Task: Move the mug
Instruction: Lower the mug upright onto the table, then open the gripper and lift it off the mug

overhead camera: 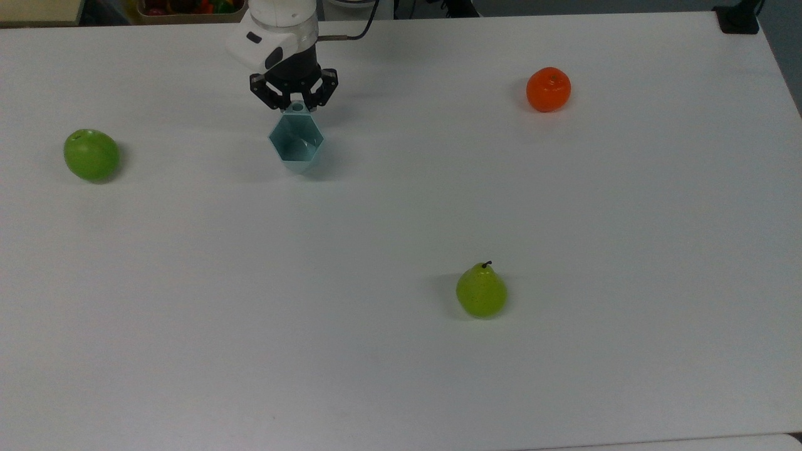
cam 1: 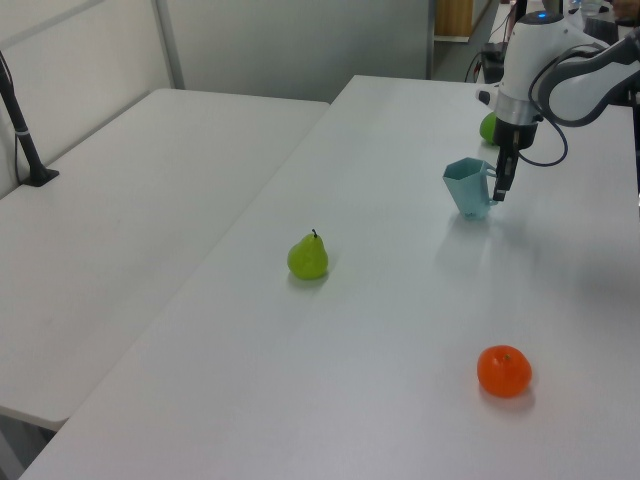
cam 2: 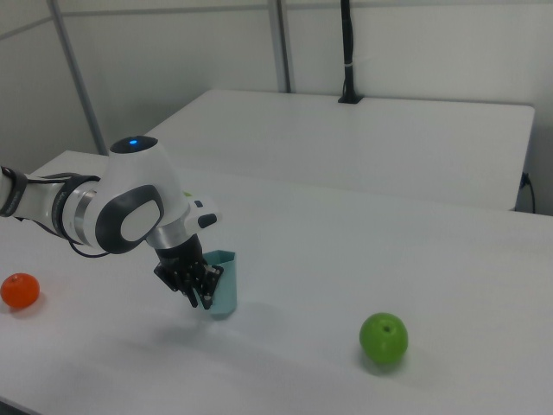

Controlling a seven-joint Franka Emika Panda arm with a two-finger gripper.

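The pale blue-teal mug (overhead camera: 296, 139) is held slightly tilted on or just above the white table (overhead camera: 401, 351), near the far edge in the top view, with its small handle pointing toward the arm. My gripper (overhead camera: 297, 103) comes down from above and its black fingers are shut on that handle. In the left view the mug (cam 1: 467, 187) sits just left of the gripper (cam 1: 500, 190). In the right view the gripper (cam 2: 200, 298) hangs at the near left side of the mug (cam 2: 223, 281), which rests on or just above the tabletop.
A green apple (overhead camera: 91, 155) lies at the top view's left, an orange (overhead camera: 548, 89) at its upper right, and a green pear (overhead camera: 481, 292) toward the front centre. A second white table (cam 1: 130, 200) adjoins in the left view. A black post (overhead camera: 739, 19) stands at the corner.
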